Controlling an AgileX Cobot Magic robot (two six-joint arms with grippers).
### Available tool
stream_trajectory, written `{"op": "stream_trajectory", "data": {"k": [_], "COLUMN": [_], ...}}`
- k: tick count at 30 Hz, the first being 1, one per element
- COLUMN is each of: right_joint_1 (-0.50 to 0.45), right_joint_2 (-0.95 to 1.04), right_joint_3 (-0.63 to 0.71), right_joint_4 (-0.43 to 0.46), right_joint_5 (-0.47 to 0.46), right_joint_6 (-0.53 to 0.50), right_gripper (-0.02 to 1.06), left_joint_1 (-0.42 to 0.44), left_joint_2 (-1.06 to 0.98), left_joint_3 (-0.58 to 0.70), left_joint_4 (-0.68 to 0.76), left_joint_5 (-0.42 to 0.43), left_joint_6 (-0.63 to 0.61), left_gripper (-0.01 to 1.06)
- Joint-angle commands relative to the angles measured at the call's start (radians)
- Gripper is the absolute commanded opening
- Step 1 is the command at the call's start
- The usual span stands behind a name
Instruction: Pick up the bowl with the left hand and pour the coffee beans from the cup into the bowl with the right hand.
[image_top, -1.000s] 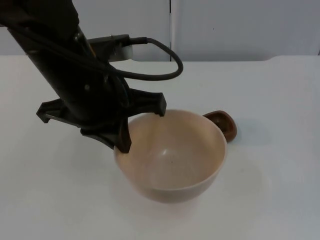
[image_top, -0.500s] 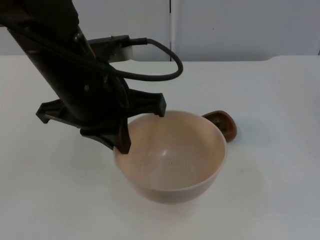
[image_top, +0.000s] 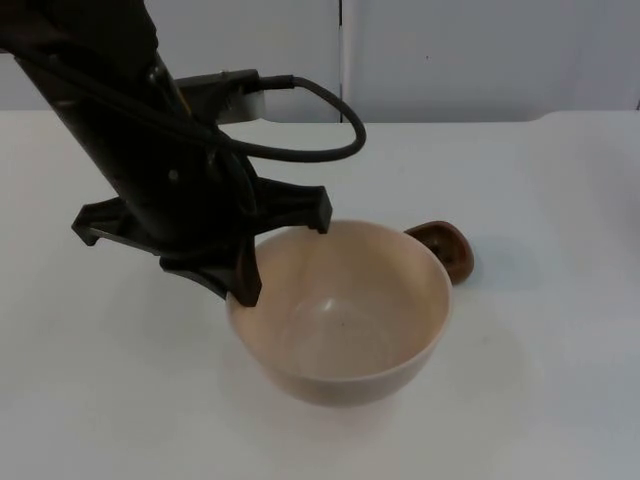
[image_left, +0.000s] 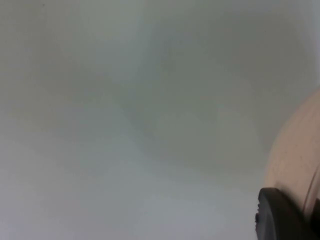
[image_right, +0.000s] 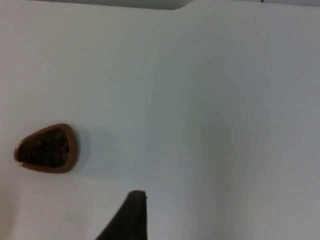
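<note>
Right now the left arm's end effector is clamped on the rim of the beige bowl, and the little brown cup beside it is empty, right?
Not quite: the cup is not empty. The right wrist view shows it full of dark coffee beans. The rest holds: in the top view the left end effector grips the rim of the beige bowl, with the cup beside it.

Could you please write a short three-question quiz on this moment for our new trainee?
1. True or false: the left gripper grips the rim of the bowl.
2. What does the cup hold? A) water B) coffee beans C) nothing
3. Fill in: the cup stands on the ___, behind the bowl in the top view.

Key: 1 true; 2 B; 3 table. The beans are not yet poured. A fingertip of the right gripper is seen with the cup ahead of it.
</note>
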Motion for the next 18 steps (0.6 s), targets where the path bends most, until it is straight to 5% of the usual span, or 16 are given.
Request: {"op": "stream_trajectory", "data": {"k": [1,18], "right_joint_1": [0.016,0.326], "right_joint_2": [0.046,0.417], "right_joint_3": [-0.041,-0.231], "right_joint_4": [0.017,-0.102], "right_joint_5": [0.046,0.089], "right_joint_6": [-0.013,0.067], "right_gripper": [1.05,1.05], "left_joint_1": [-0.005,-0.005], "left_joint_2": [-0.014,-0.014], "left_joint_3": [-0.003,-0.003], "left_joint_4": [0.005,0.005], "left_joint_5": [-0.007,-0.018], "left_joint_6": [-0.007,-0.007], "left_gripper": [0.0,0.0]}}
